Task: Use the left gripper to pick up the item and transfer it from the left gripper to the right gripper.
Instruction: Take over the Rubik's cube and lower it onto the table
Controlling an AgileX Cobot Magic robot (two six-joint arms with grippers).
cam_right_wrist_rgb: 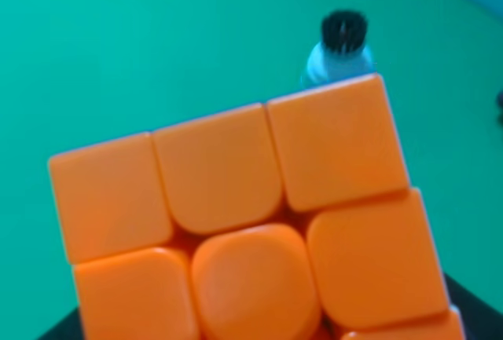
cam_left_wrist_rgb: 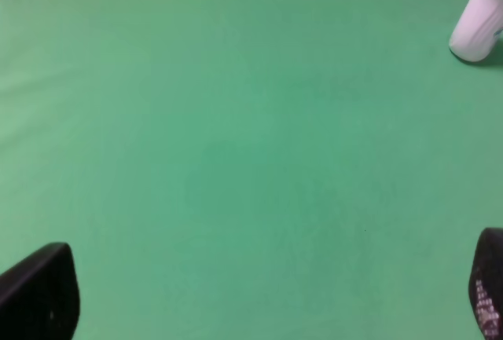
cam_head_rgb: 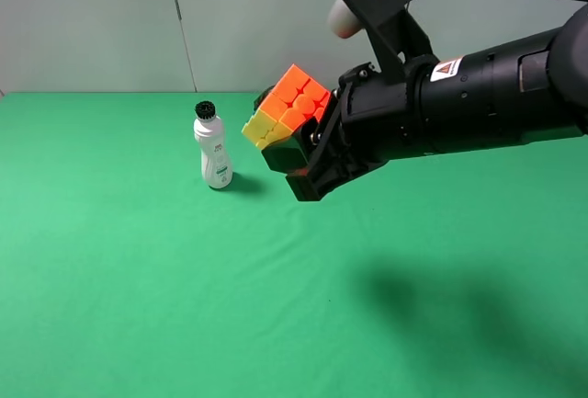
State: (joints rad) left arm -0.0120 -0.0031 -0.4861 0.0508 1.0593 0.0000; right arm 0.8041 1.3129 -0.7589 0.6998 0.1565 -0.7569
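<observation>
One arm shows in the high view, entering from the right. Nearest the camera is bare green desk (cam_head_rgb: 138,324), carrying the arm's soft shadow (cam_head_rgb: 441,297).

Further in, the right arm (cam_head_rgb: 478,104) reaches leftward above the desk, with a warning sticker (cam_head_rgb: 445,69) on its barrel and a grey-white cap (cam_head_rgb: 342,17) on the bracket above. The right fingers (cam_head_rgb: 310,179) are closed on the puzzle cube (cam_head_rgb: 292,104) and hold it clear of the desk, tilted. Its orange face is turned up and towards the camera, a yellow face looks left, and the underside is dark. In the right wrist view the orange face (cam_right_wrist_rgb: 236,222) fills most of the picture, with dark finger edges just visible at its lower corners.

Beyond the cube and to its left stands the white bottle (cam_head_rgb: 214,150), upright on the desk with its black cap (cam_head_rgb: 205,109) on, apart from the cube. Its cap (cam_right_wrist_rgb: 343,30) also shows past the cube's far edge in the right wrist view.

Left wrist view: the left fingers (cam_left_wrist_rgb: 39,297) are spread wide with only green cloth between the two black tips, gripping nothing. The bottle's white base (cam_left_wrist_rgb: 475,30) lies farther out.

Farthest back is a pale grey wall (cam_head_rgb: 110,21).
</observation>
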